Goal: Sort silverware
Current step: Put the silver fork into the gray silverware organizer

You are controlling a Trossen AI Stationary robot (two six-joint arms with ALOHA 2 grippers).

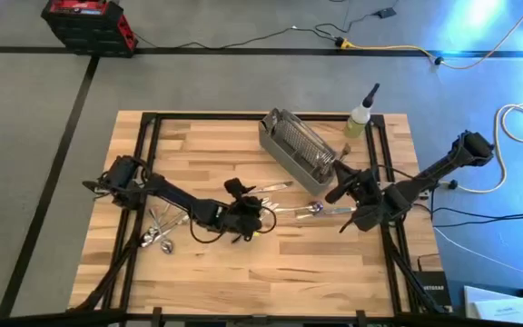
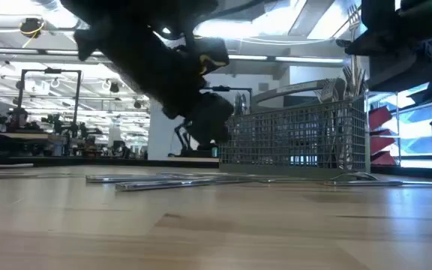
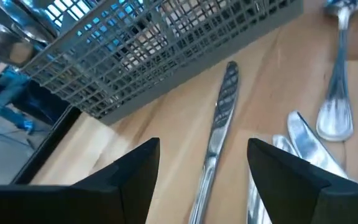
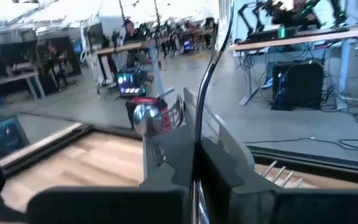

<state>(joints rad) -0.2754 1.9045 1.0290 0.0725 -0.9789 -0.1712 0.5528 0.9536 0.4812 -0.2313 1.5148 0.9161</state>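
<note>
Silverware scattered on light wooden table: loose pieces [image 1: 284, 187] mid-table before gray mesh basket [image 1: 295, 145], another cluster [image 1: 160, 229] toward left edge, some standing upright inside basket. Basket sits near far edge, right of centre; bottle [image 1: 360, 116] with dark nozzle beside it at far right corner. Left gripper [image 1: 254, 216] low over middle, fingers spread apart, empty, utensil lying between them. Right gripper [image 1: 338, 189] just beside basket, fingers clamped on fork [image 4: 146, 118]. Near half of table bare. Gray floor, cables, red-black case [image 1: 87, 23] beyond. Legible writing: "NETGEAR" on black box at near right.
</note>
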